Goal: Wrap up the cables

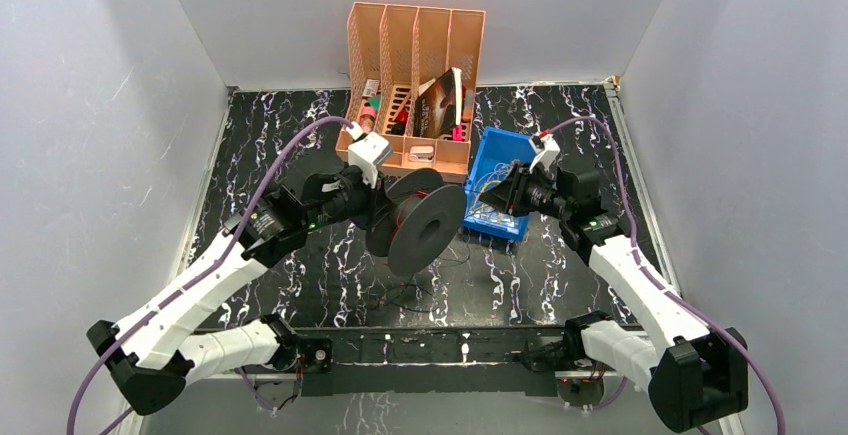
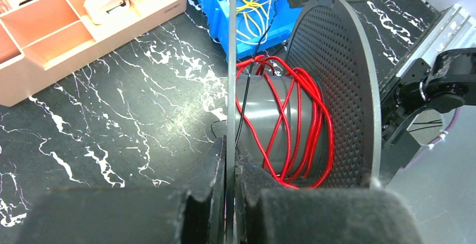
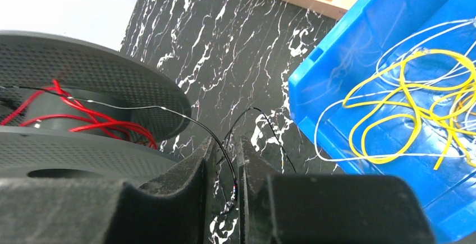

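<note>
Right wrist view: your right gripper was slightly open around the thin black cable, which ran leftward to the dark grey perforated spool. Your left gripper clamped its near disc, thin red cable wound on it.

Your top external camera sits high above and behind the arm bases, looking down and forward, so the spool lies mid-frame at a distance, with the blue bin to its right. Your left wrist camera looks out over the left gripper, very near the spool and edge-on to its near disc, the bin beyond it. Your right wrist camera peers over the right gripper, spool close at left, bin at right. Both wrist views share the spool's core, the bin and, it seems, the same black cable.
</note>
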Action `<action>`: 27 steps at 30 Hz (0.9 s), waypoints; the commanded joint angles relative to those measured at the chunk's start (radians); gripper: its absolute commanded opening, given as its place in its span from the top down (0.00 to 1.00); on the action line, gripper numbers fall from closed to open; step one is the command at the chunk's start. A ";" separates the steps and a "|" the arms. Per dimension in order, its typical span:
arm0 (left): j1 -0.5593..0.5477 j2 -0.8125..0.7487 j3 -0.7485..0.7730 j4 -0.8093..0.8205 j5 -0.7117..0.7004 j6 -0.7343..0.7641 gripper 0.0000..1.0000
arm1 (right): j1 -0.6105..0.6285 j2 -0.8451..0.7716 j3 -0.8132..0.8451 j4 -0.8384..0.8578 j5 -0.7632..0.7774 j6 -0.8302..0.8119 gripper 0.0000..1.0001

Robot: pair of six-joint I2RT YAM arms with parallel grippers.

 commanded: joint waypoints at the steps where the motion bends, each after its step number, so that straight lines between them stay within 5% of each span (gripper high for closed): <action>1: 0.004 -0.057 0.075 0.037 0.017 -0.050 1.00 | 0.015 -0.025 -0.030 0.108 -0.025 0.024 0.71; 27: 0.004 -0.042 0.222 0.034 0.032 -0.166 1.00 | 0.216 0.131 -0.065 0.455 0.074 0.121 0.58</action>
